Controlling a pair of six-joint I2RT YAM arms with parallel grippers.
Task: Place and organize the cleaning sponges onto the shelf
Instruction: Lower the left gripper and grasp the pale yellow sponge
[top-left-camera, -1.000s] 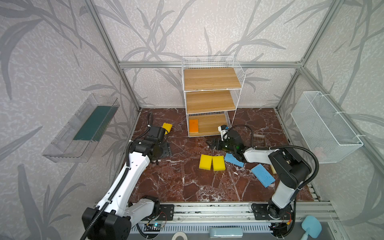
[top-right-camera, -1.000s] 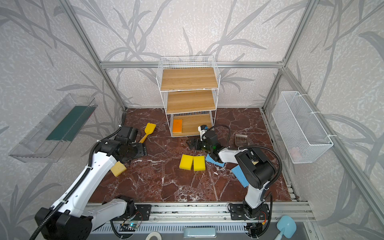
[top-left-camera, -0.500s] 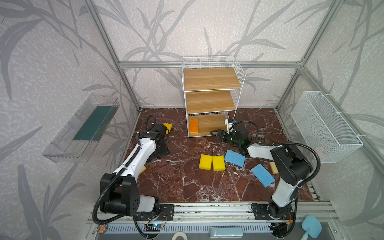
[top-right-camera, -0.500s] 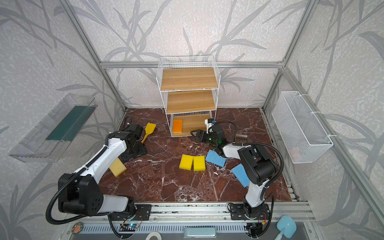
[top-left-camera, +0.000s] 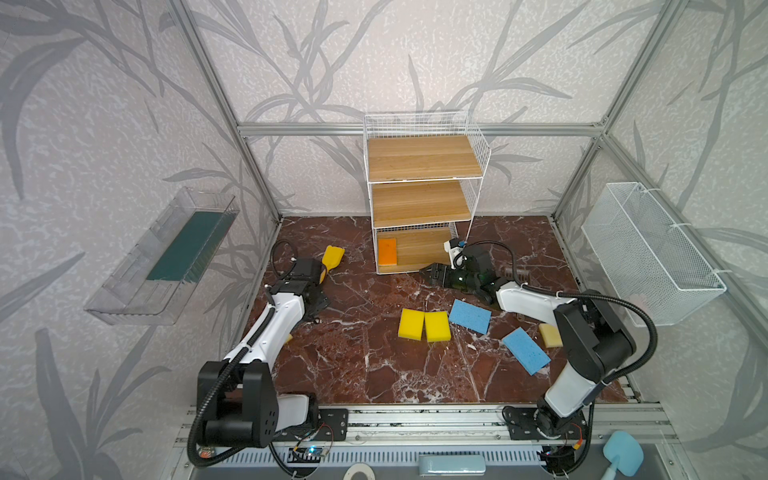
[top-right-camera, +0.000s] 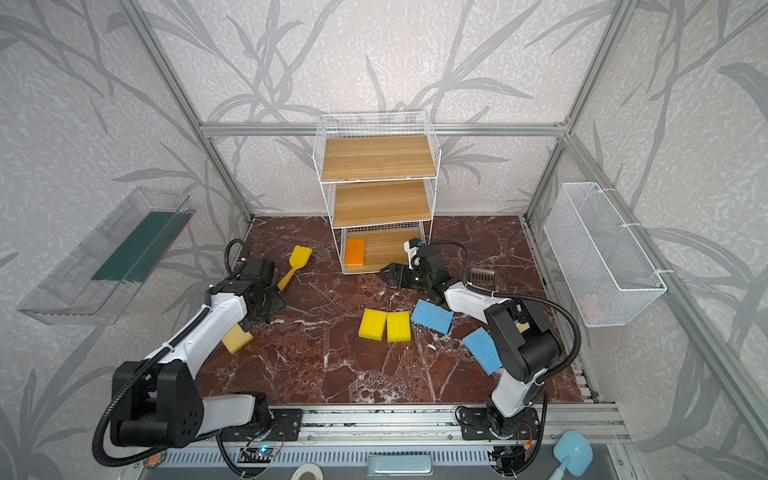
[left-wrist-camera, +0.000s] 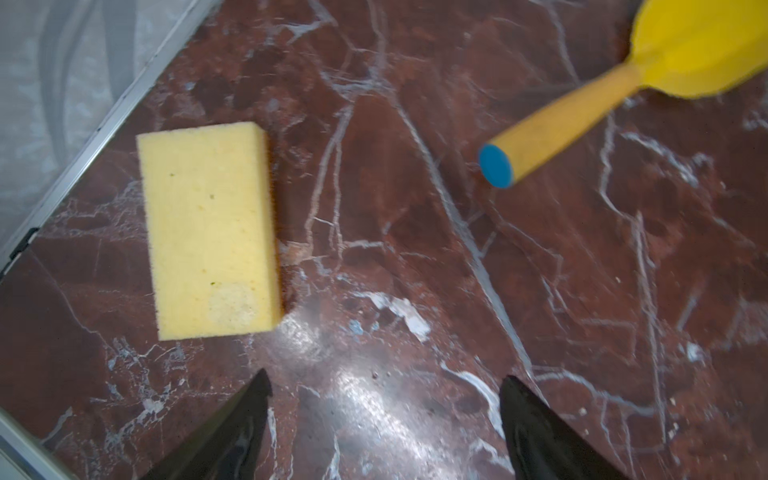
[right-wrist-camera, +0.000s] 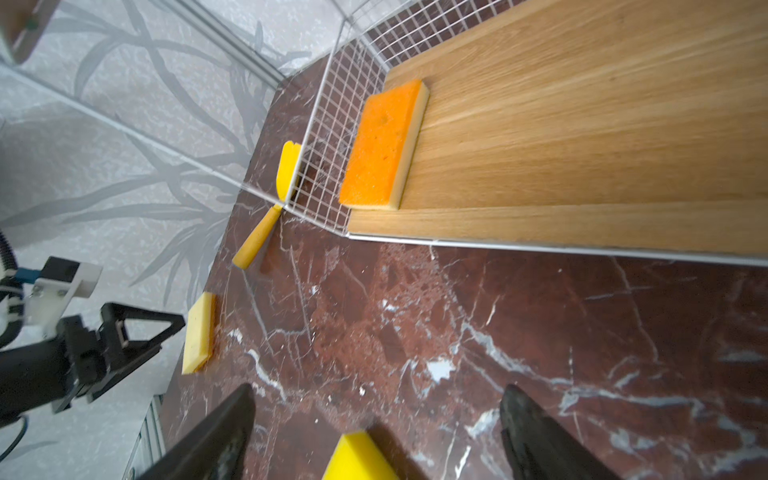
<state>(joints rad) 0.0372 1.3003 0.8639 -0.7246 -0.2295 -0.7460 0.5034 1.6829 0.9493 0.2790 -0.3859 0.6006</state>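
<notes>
Sponges are mostly on the floor (top-left-camera: 353, 374). We see one orange sponge (top-left-camera: 387, 251) on the bottom board of the shelf (top-left-camera: 419, 162), at its left end, two yellow sponges (top-left-camera: 411, 324) touching side by side, and two blue sponges (top-left-camera: 470, 316) apart. Our left gripper (left-wrist-camera: 385, 378) gapes empty near a beige sponge (left-wrist-camera: 212, 232). Our right gripper (right-wrist-camera: 379, 388), equally wide and empty, faces the shelf. What may be a second beige sponge (top-left-camera: 550, 335) sits half hidden behind the right arm.

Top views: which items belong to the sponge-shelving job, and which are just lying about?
Job:
shelf
orange sponge, on its bottom tier
yellow sponges
blue sponges
beige sponges, one by each arm

Lying about:
shovel
scoop
basket
tray
</notes>
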